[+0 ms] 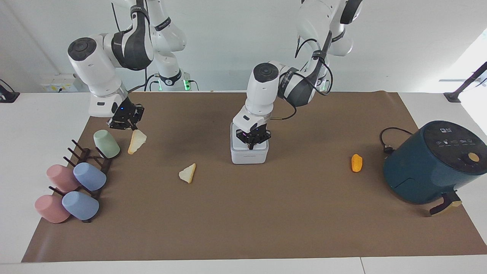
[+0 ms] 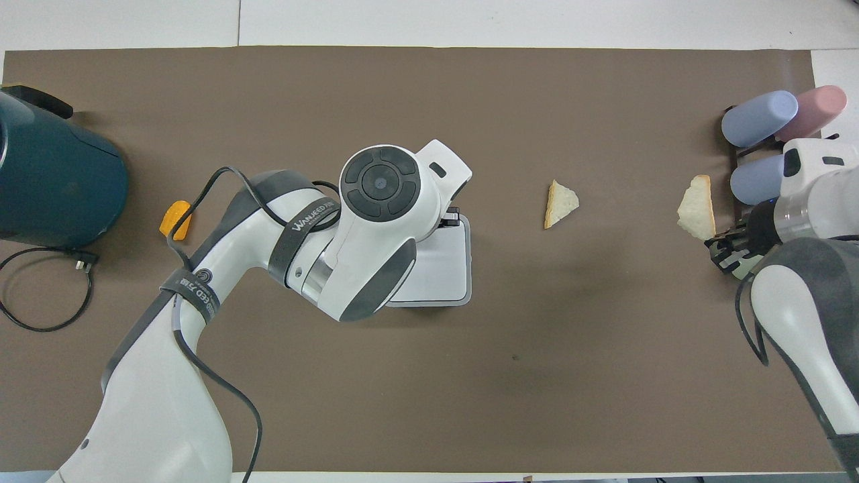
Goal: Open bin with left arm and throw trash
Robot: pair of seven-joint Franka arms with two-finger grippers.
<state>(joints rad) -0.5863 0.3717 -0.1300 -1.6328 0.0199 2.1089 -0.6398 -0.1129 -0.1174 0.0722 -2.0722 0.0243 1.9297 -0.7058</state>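
Bread triangle (image 1: 136, 142) hangs pinched in the right claw (image 1: 127, 126) above the mint cup (image 1: 106, 143), lifted clear for binning. Left claw (image 1: 252, 141), spread unclear, sits on the closed white bin (image 1: 249, 154) mid-bench, probably pressing its lid. One triangle (image 1: 188, 173) and one orange piece (image 1: 356, 163) lie on the bench; five cups.

White band lettering on left arm (image 2: 305, 216) partly legible, roughly "WANJEED", small air fryer (image 1: 433, 161) panel icons unreadable
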